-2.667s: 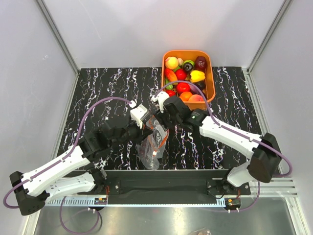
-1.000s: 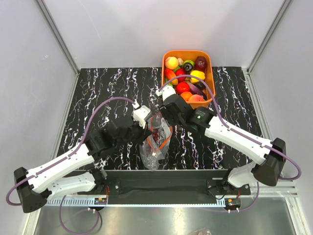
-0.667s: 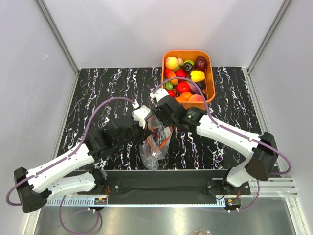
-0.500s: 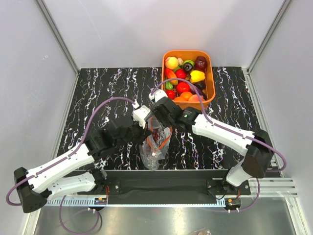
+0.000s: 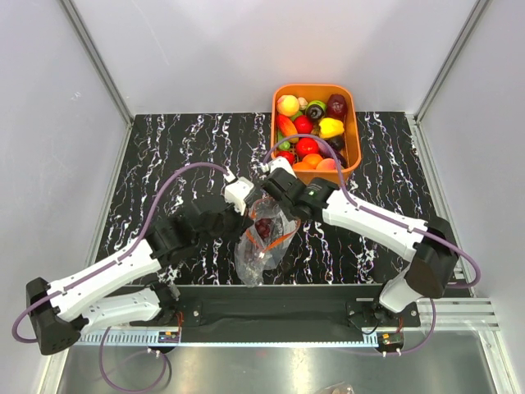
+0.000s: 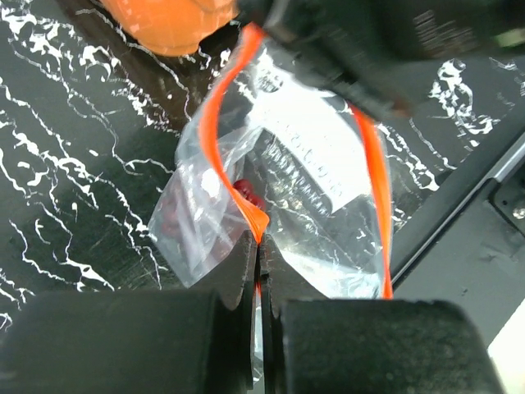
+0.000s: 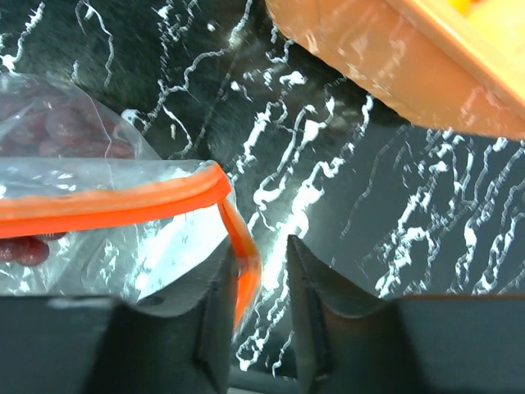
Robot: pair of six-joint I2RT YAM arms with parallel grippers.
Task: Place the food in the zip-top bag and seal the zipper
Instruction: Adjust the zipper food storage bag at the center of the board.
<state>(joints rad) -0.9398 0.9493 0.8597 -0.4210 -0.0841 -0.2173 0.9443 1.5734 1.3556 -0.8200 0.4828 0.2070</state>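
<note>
- Now your zip-top bag [image 5: 261, 238] sits mid-table with its mouth open and a grape bunch [image 7: 61, 123] inside.
- Your left gripper [image 6: 259, 254] pinches one end of the zipper [image 6: 215, 156]. The right gripper [image 7: 258, 287] has its jaws slightly spread around the other end.
- Sealing seems underway. Next, close the right gripper on the zipper and seal the bag.

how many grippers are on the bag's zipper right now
2. The left gripper is clamped shut on one end of the zipper. The right gripper straddles the other end, with its fingers apart and the strip between them.
</note>
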